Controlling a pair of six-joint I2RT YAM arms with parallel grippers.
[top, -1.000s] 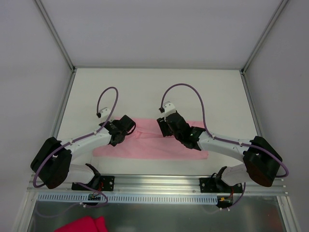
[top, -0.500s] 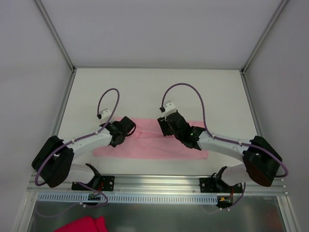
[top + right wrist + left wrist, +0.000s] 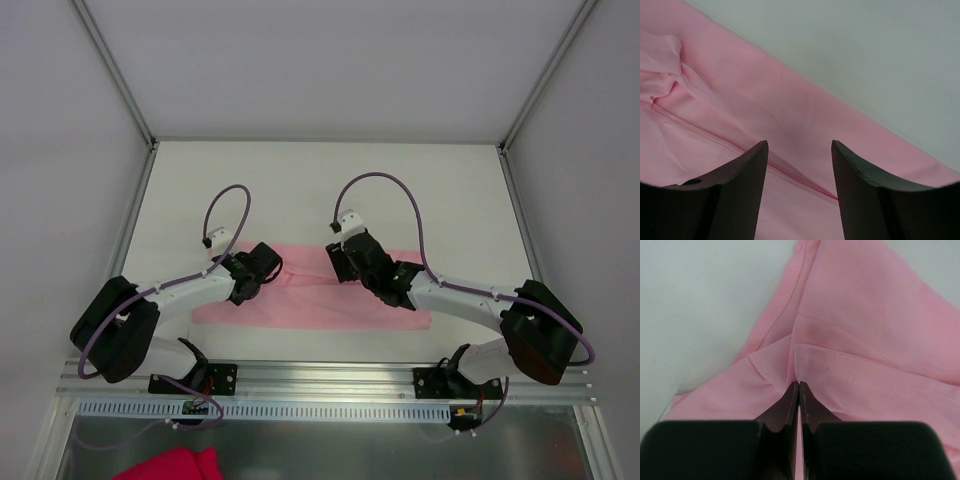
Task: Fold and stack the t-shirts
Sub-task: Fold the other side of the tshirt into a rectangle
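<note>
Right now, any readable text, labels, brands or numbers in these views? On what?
None readable in any view.
t-shirt: plain pink, no print, no tag showing.
left gripper and right gripper: bare dark fingers, no markings.
small parts by the arm bases: too small to tell whether they carry any text.

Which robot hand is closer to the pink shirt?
The left. The left gripper is pinched shut on a fold of the pink shirt; the right gripper hangs open over it, gripping nothing.
</note>
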